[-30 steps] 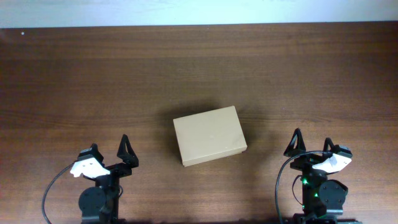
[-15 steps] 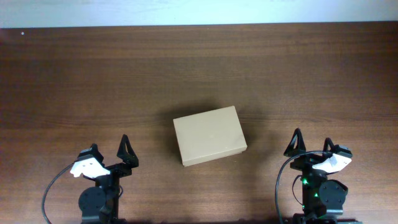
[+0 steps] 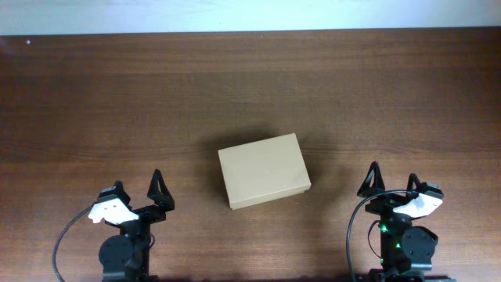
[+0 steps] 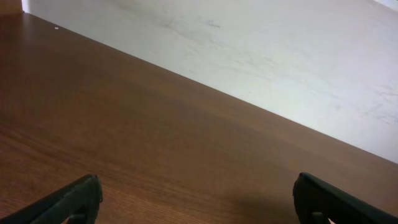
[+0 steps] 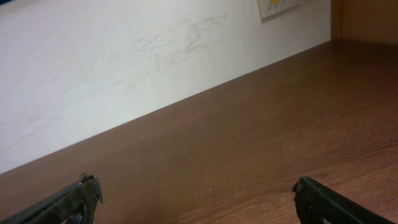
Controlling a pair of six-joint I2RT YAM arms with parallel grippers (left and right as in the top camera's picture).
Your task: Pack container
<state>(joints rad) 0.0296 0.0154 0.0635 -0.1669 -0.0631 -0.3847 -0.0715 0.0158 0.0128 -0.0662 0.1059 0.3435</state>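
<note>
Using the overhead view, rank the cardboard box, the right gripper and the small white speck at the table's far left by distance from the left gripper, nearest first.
Measured from the left gripper:
1. The container, mid-table, just to its right.
2. The white speck, near the far left corner of the table.
3. The right gripper, at the near right, beyond the container.

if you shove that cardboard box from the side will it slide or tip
The box lies low and flat, so it would likely slide on the smooth table rather than tip. Being cardboard, it is probably light, and its walls may give if squeezed.
</note>
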